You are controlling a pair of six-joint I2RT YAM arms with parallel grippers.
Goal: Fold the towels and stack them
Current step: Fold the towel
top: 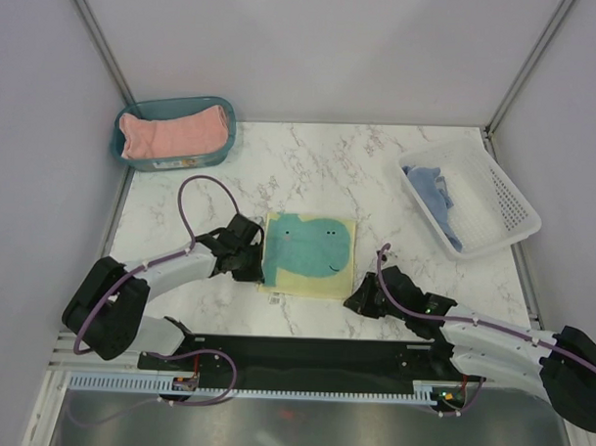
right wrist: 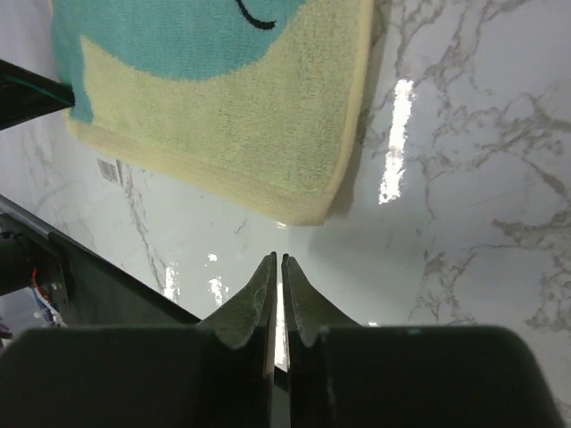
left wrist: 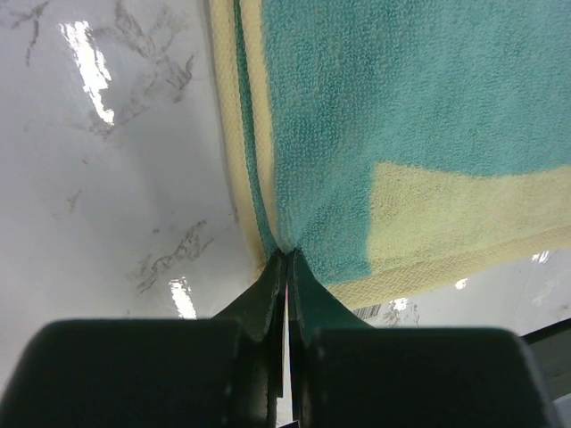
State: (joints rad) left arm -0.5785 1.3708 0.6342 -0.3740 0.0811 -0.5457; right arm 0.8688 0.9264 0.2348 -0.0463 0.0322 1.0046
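Note:
The pale yellow towel with the teal whale print (top: 309,255) lies folded flat on the marble table. My left gripper (top: 258,260) is at its left edge. In the left wrist view the left gripper (left wrist: 285,254) is shut on the puckered edge of the towel (left wrist: 375,116). My right gripper (top: 355,303) is shut and empty just off the towel's near right corner. The right wrist view shows the right gripper (right wrist: 279,259) a short way from the towel (right wrist: 223,98). The salmon-pink towel (top: 174,133) lies in the bin, and the light blue towel (top: 438,194) lies in the basket.
The teal plastic bin (top: 183,163) stands at the back left corner. The white perforated basket (top: 499,201) stands at the right edge. A black base rail (top: 313,356) runs along the near edge. Grey walls close in the table on three sides.

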